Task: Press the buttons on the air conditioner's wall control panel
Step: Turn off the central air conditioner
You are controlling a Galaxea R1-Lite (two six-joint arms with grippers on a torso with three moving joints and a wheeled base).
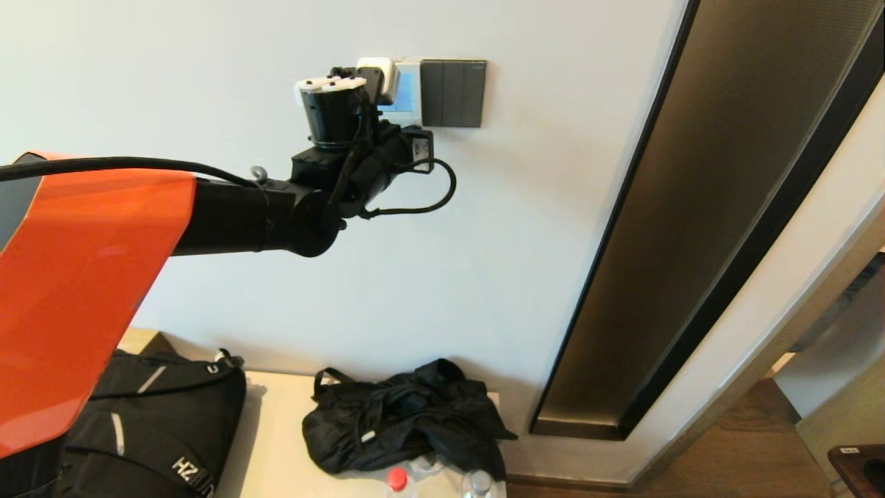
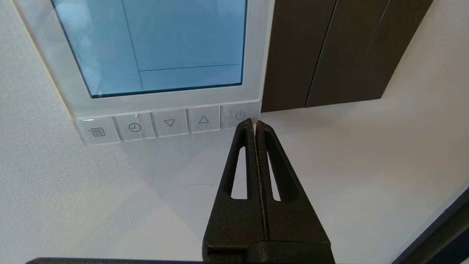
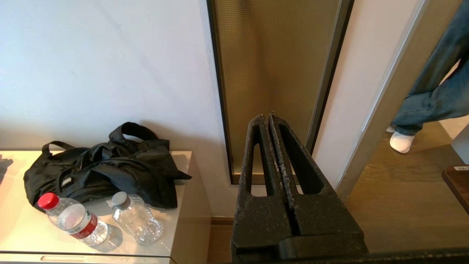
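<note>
The air conditioner's wall control panel (image 1: 409, 93) is white with a pale blue screen (image 2: 157, 44) and a row of clear buttons under it. In the left wrist view the row shows menu, clock (image 2: 135, 127), down (image 2: 169, 123), up (image 2: 203, 120) and power (image 2: 239, 116) buttons. My left gripper (image 2: 255, 123) is shut and empty, its tips at the lower edge of the power button, by the panel's corner. In the head view the left arm hides the panel's left part. My right gripper (image 3: 268, 118) is shut and empty, held low, away from the panel.
A dark grey three-gang switch plate (image 1: 453, 93) adjoins the panel on the right. A tall bronze glass strip (image 1: 719, 207) runs down the wall. Below, a low cabinet (image 3: 181, 205) carries a black bag (image 3: 106, 165) and two bottles (image 3: 73, 220). A person's legs (image 3: 432, 102) stand by the doorway.
</note>
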